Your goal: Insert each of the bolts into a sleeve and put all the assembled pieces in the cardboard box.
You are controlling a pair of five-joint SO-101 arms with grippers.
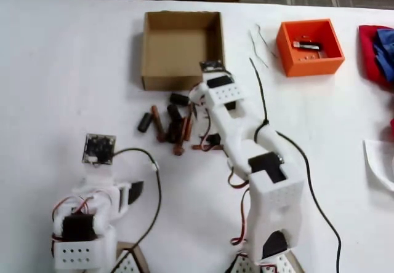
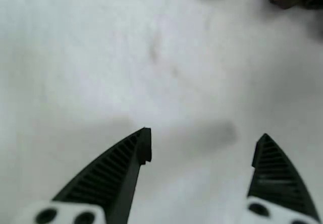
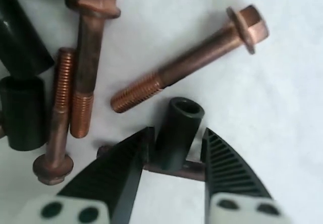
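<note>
Right jaws pinch one black sleeve amid three copper bolts and two more sleeves, cardboard box at twelve o'clock of them; left jaws gape wide, empty.

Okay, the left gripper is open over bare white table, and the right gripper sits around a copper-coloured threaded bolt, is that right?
Not quite. The right gripper sits around a black cylindrical sleeve, not a bolt; a copper-coloured threaded bolt lies apart from it on the table, as the right wrist view shows. The left gripper is indeed open over bare white table.
</note>
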